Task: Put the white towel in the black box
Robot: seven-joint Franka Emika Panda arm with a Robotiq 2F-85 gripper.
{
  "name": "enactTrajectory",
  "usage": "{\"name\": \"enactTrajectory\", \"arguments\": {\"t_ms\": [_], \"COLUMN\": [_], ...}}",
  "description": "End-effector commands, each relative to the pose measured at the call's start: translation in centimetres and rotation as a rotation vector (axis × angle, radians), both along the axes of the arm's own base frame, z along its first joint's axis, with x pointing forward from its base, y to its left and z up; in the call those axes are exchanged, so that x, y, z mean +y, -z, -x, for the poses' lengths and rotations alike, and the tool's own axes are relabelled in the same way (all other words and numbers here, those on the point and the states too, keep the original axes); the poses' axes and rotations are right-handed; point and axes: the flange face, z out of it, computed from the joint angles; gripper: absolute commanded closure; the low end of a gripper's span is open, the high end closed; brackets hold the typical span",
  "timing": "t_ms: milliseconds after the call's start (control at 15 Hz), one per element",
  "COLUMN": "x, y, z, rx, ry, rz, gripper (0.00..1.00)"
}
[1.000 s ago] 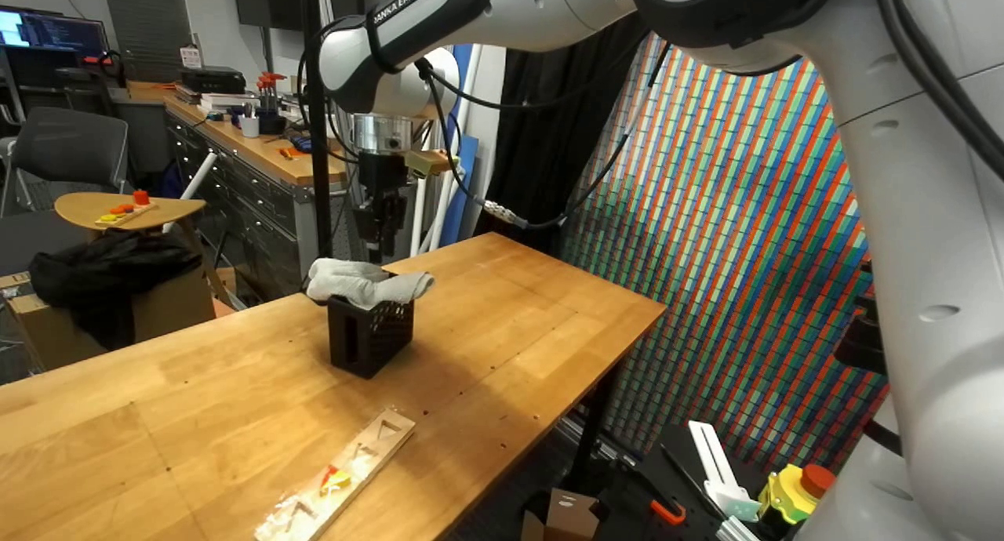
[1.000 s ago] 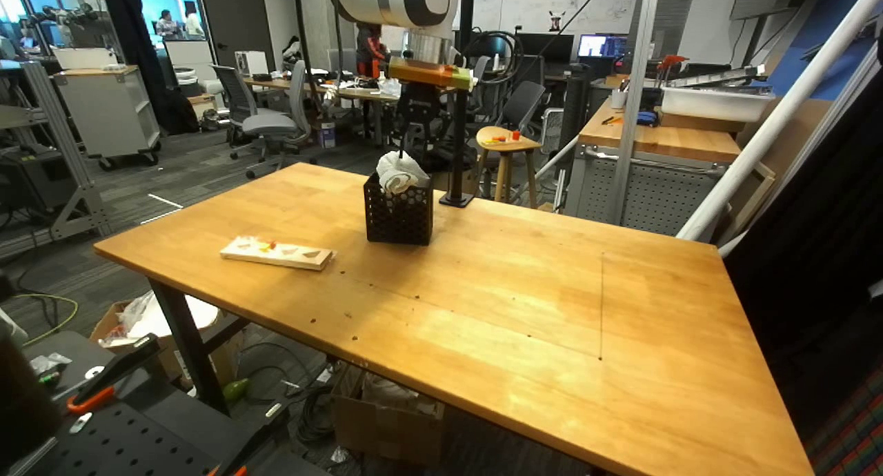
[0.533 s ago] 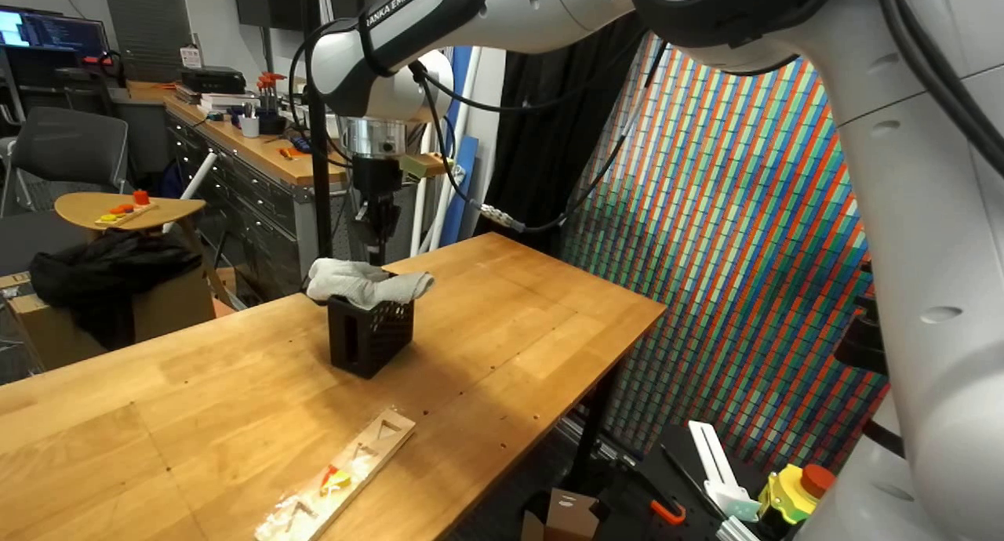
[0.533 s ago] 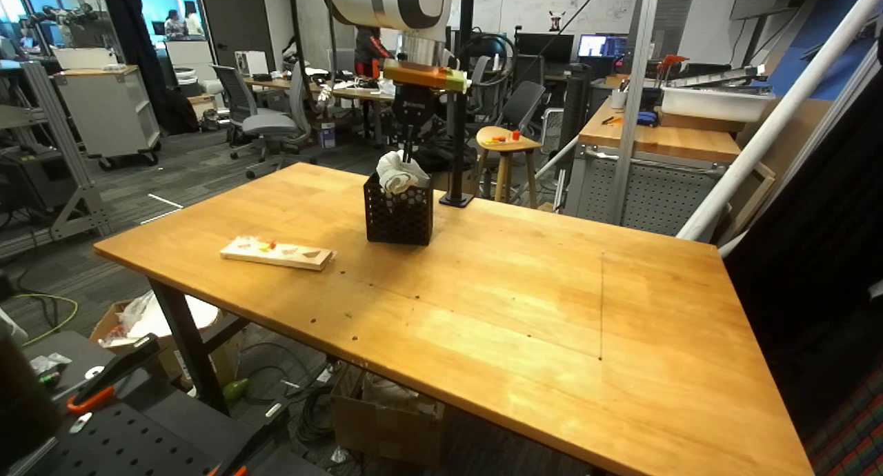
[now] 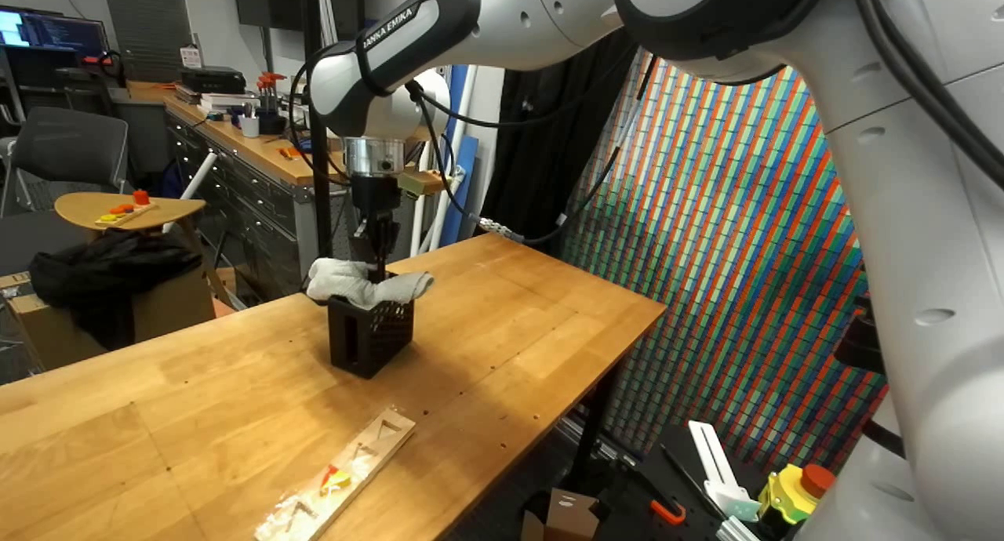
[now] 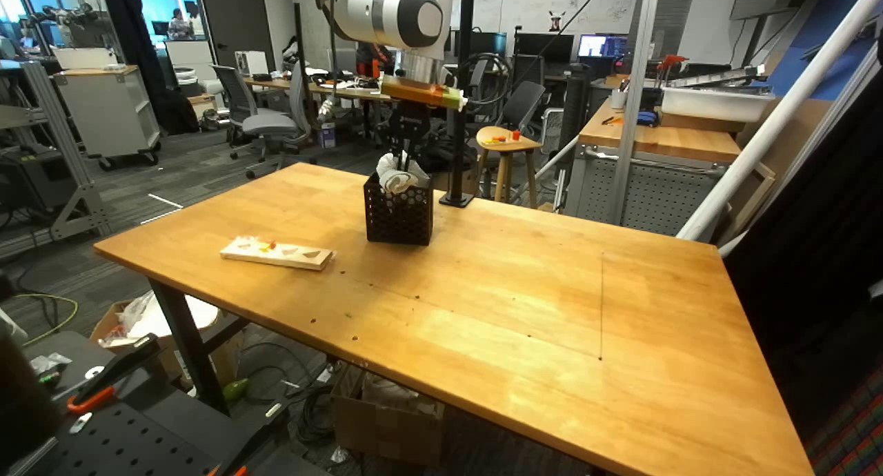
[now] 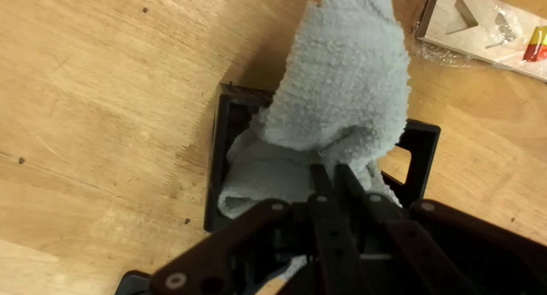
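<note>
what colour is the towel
The towel is off-white, looking greyer in shadow, with no printed pattern showing; it shows best in the wrist view.

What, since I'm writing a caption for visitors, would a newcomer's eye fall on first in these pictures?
Probably the multicoloured patterned backdrop beyond the wooden table in an exterior view. Next might come the white towel, bunched partly inside the black box and spilling over its rim, right under the gripper. A red-topped yellow button may also catch the eye at an exterior view's lower right.
</note>
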Motion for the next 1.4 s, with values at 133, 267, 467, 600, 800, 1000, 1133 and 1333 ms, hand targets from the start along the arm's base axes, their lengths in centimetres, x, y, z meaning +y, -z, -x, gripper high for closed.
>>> {"name": "enactTrajectory", "arguments": {"t_ms": [133,267,467,600,800,1000,1133,1333], "x": [-0.6,-0.8,-1.2,-1.5,-1.5,-1.3,-1.5,-1.8], "y": [2.1,3.1,4.9,6.4,8.3,8.3,7.4,4.5], "z": [-0.3,-0.4,-0.2,0.0,0.3,0.2,0.0,-0.3], "rx": [0.003,0.019,0.054,0.088,0.138,0.163,0.151,0.095], "ry": [0.017,0.026,0.034,0.040,0.046,0.043,0.043,0.043], "rz": [-0.053,-0.074,-0.107,-0.131,-0.158,-0.162,-0.153,-0.123], "gripper": [0.88,0.88,0.88,0.88,0.88,0.88,0.88,0.88]}}
